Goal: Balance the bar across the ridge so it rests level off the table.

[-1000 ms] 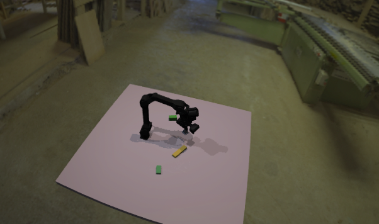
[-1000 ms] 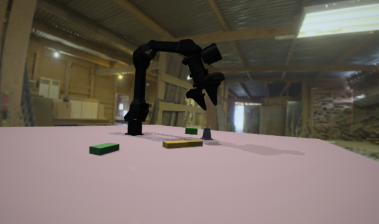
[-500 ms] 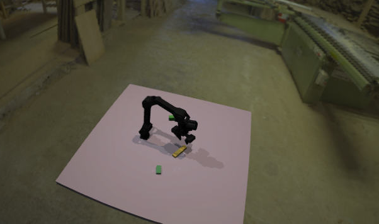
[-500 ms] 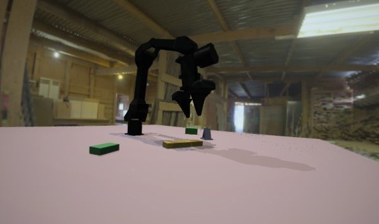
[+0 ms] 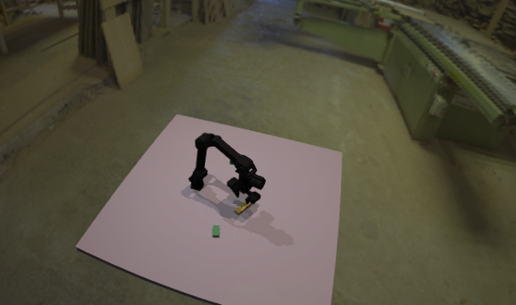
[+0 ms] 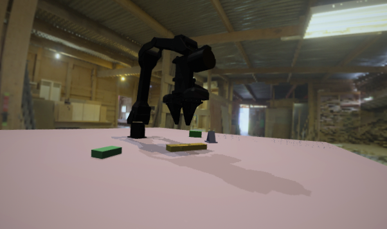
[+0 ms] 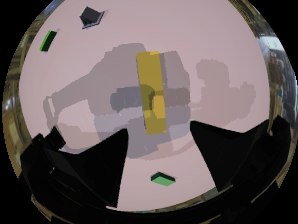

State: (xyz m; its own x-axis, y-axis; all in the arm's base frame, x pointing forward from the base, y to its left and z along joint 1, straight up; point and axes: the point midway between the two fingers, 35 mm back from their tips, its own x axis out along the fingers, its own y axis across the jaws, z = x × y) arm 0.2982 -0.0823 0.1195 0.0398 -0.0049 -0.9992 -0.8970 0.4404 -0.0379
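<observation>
The yellow bar [image 5: 243,208] [image 6: 186,146] [image 7: 152,92] lies flat on the pink table [image 5: 159,180] [image 6: 87,193]. The ridge, a small dark grey wedge [image 6: 211,136] [image 7: 89,16], stands apart from the bar, farther back on the table; in the top view the arm hides it. My gripper [image 5: 243,194] [image 6: 182,123] [image 7: 160,129] is open and empty. It points down and hangs a little above the bar, roughly over its middle, with a finger on each side of it in the wrist view.
A green block [image 5: 216,231] [image 6: 106,152] [image 7: 162,179] lies nearer the front of the table. A second green block [image 6: 195,133] [image 7: 48,40] lies beside the ridge. The arm's base [image 5: 197,182] [image 6: 137,130] stands at the back.
</observation>
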